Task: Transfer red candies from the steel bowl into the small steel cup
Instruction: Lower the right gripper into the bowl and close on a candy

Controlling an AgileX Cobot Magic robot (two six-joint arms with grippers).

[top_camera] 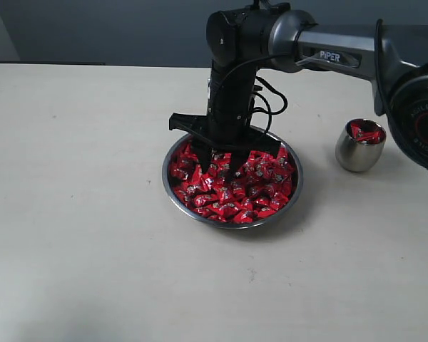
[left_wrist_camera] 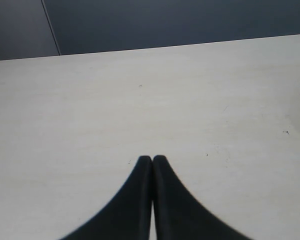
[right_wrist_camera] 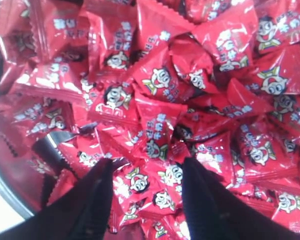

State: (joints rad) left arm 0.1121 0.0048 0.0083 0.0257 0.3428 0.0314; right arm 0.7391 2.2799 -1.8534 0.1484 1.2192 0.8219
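Note:
The steel bowl (top_camera: 172, 187) sits mid-table, heaped with red candies (top_camera: 253, 192). My right gripper (top_camera: 219, 165) reaches straight down toward the heap, jaws open, fingertips just above the wrappers. In the right wrist view the right gripper (right_wrist_camera: 147, 167) hovers over a few red candies (right_wrist_camera: 155, 187) seen between its spread fingers; the bowl's steel wall (right_wrist_camera: 10, 197) shows at one side. To the right of the bowl stands the small steel cup (top_camera: 357, 153), with a few red candies (top_camera: 367, 133) inside. My left gripper (left_wrist_camera: 152, 159) is shut and empty over bare table, out of the exterior view.
The pale table (top_camera: 78, 142) stretches wide around the bowl. The right arm (top_camera: 328, 53) reaches in from the right, passing above and behind the cup. A dark wall (left_wrist_camera: 165, 22) lies beyond the table's far edge.

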